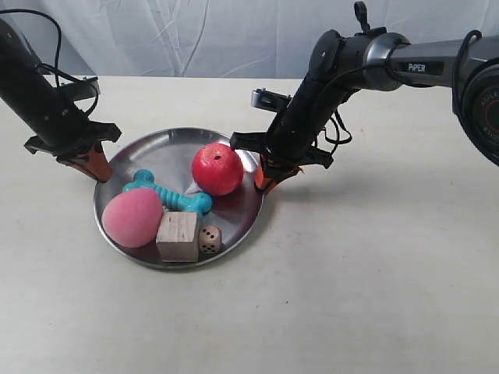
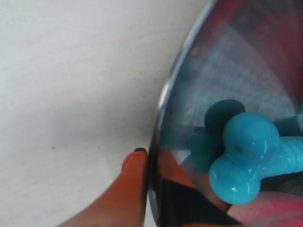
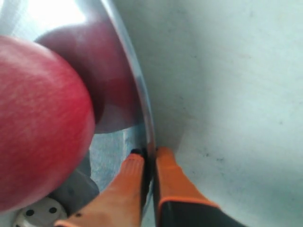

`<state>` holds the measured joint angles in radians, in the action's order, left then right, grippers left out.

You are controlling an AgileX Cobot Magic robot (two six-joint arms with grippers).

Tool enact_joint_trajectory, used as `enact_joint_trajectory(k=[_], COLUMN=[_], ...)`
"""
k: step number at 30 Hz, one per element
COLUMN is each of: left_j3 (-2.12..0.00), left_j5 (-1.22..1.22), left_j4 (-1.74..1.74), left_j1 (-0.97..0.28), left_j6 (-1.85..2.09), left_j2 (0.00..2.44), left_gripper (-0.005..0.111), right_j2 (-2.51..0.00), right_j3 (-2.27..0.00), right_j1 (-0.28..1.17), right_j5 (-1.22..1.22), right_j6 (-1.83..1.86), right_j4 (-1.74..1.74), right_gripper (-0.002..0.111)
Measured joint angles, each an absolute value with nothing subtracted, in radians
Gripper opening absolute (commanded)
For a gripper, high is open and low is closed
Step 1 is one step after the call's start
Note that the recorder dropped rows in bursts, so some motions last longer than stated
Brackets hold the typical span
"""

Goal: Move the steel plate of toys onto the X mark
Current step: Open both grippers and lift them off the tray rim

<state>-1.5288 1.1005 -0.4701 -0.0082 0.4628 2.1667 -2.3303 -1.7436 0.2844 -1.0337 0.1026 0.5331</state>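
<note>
Now the left gripper (image 2: 150, 178) pinches the rim of the steel plate (image 1: 168, 148), with the teal bone (image 2: 246, 163) just inside. The right gripper (image 3: 149, 163) clamps the opposite rim beside the red apple (image 3: 38, 123). The peach (image 1: 132, 217), cube (image 1: 178, 235) and die (image 1: 209, 239) lie farther from both grippers.

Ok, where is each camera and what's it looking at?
Exterior view: off the arms, high, looking down on the steel plate; both arms show.
Left wrist view: on that wrist, looking along the left gripper at rim and teal dog-bone.
Right wrist view: on that wrist, looking along the right gripper at rim and red apple.
Shared: both wrist views show the pinched rim.
</note>
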Motion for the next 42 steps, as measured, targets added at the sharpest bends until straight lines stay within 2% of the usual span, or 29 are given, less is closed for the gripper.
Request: enact_joint_trajectory(k=[16,18,19,21,22,26,28,30,32,33,36,42], left_j3=[-1.529,-1.529,-1.529,-1.529,-1.529,-1.529,-1.529,-1.529,-1.529,-1.529,-1.529,-1.531], left_j5=[1.087,1.087,1.087,1.089,1.089,1.091,1.094,1.097,1.098,1.098,1.113,1.136], left_j4=[-0.472,-0.472,-0.472,-0.478,-0.482,-0.497,-0.497,-0.499,-0.506,-0.508,-0.524,-0.529], left_j1=[-0.008,-0.008,-0.008,-0.008,-0.010,-0.010,-0.010,-0.010,-0.012,-0.012,-0.013,-0.016], left_j6=[0.459,0.457,0.457,0.455,0.453,0.453,0.451,0.446,0.437,0.435,0.429,0.424], left_j2=[2.189,2.189,2.189,2.189,2.189,2.189,2.189,2.189,2.189,2.189,2.189,2.189], left_gripper=[0.000,0.000,0.000,0.000,0.000,0.000,0.003,0.013,0.023,0.033,0.045,0.046], right_j2=[-2.332,-2.332,-2.332,-2.332,-2.333,-2.333,-2.333,-2.333,-2.333,-2.333,-2.333,-2.333], right_j3=[-1.744,-1.744,-1.744,-1.744,-1.744,-1.744,-1.744,-1.744,-1.744,-1.744,-1.744,-1.744], right_j1=[0.284,0.284,0.284,0.286,0.286,0.290,0.291,0.292,0.292,0.292,0.295,0.295], right_j5=[-1.026,-1.026,-1.026,-1.015,-1.011,-1.003,-1.003,-1.002,-1.002,-1.002,-1.002,-1.007], right_j6=[0.085,0.084,0.083,0.083,0.085,0.085,0.085,0.089,0.089,0.089,0.089,0.089], right_j4=[0.531,0.529,0.529,0.519,0.514,0.510,0.510,0.510,0.516,0.515,0.524,0.519], right_gripper=[-0.001,0.004,0.016,0.027,0.030,0.030,0.035,0.041,0.042,0.042,0.042,0.042])
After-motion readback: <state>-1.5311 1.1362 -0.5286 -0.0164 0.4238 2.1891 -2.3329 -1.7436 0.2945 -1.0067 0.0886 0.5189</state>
